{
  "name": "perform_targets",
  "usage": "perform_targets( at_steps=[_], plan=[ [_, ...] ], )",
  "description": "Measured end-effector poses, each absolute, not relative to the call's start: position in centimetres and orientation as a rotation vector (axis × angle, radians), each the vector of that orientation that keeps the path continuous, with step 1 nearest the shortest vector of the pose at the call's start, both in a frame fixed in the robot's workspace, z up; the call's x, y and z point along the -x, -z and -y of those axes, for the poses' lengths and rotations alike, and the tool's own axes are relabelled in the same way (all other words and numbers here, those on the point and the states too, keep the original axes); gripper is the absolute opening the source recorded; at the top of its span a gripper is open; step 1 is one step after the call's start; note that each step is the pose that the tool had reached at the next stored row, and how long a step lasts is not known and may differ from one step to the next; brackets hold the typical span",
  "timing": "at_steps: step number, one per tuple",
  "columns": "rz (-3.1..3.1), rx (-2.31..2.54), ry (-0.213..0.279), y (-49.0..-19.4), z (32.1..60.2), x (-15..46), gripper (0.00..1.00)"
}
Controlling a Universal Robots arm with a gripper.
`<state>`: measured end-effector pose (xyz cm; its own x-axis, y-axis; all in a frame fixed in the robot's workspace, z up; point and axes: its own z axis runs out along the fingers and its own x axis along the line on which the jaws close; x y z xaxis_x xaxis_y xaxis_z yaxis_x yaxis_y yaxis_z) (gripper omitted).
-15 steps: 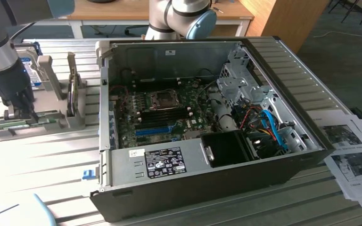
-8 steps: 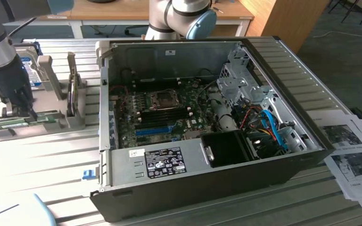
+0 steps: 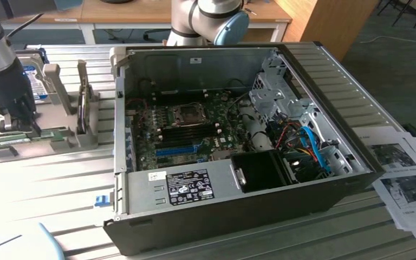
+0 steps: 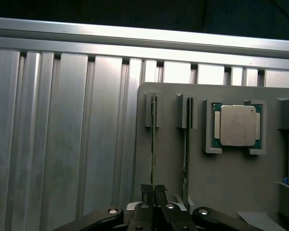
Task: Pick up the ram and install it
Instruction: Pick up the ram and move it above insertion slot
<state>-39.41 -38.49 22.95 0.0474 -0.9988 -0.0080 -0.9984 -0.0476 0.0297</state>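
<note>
Gripper (image 4: 153, 191) fingertips pinch ram (image 4: 153, 139), edge-on in slot of grey holder (image 4: 231, 178). Second stick (image 4: 186, 144) just beside. CPU (image 4: 237, 125) in holder recess. Slatted table (image 4: 62, 134) beneath.

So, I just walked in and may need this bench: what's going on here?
The robot arm's gripper is shut on the edge of a thin green ram stick standing in a grey slotted holder beside the open black computer case. The stick sits in its slot, not yet installed.

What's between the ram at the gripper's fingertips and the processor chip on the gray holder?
In the wrist view, a second ram stick stands on edge between the ram and the processor chip.
</note>
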Motion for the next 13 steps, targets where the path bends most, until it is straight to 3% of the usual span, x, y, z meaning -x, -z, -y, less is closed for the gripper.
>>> perform_targets(
  at_steps=[13],
  plan=[
    [2.157, -2.262, 0.041, -24.4, 38.5, 39.4, 0.11]
  ],
)
